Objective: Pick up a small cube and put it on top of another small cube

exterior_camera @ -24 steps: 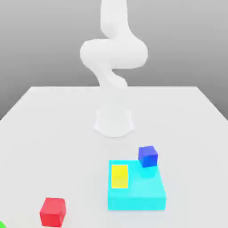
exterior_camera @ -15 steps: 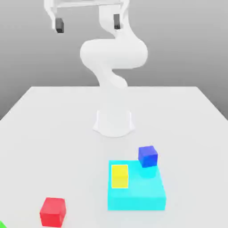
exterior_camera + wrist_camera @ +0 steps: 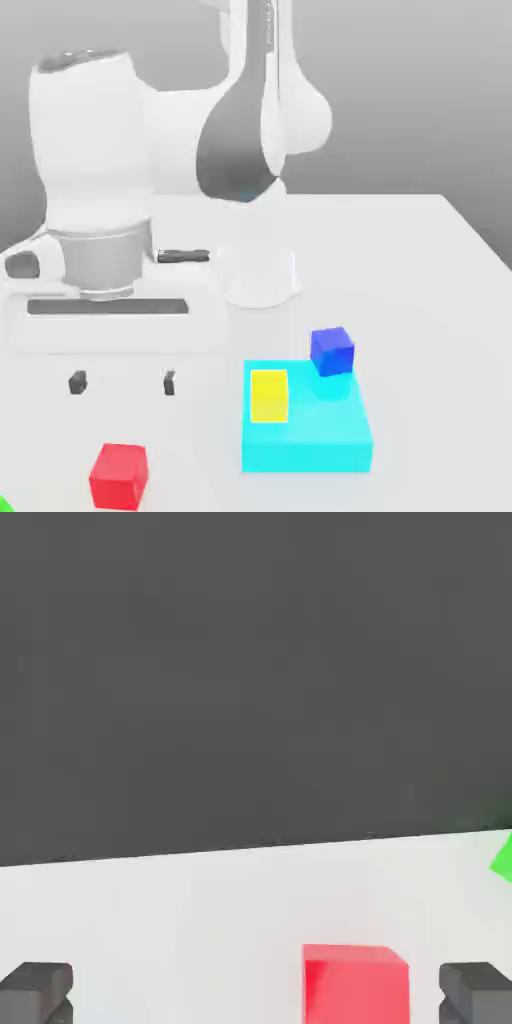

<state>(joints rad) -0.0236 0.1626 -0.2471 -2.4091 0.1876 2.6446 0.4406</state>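
The small red cube [image 3: 119, 476] rests on the white table near the front edge, at the exterior view's left. My gripper [image 3: 122, 382] hangs open just above and behind it, its two dark fingertips [image 3: 77, 382] wide apart with nothing between them. In the hand view the red cube [image 3: 355, 982] sits between the fingertips [image 3: 477, 991], closer to one of them. A dark-blue cube [image 3: 332, 351] stands on the back corner of a cyan block [image 3: 310, 435] at the exterior view's right.
A small yellow cube [image 3: 268, 394] lies on the cyan block. A green object [image 3: 504, 859] pokes in at the table's front corner beside the red cube. The arm's white base [image 3: 258, 276] stands mid-table behind the blocks.
The hand has come down from high above the table to just over the red cube, at the exterior view's left. The cubes have not moved.
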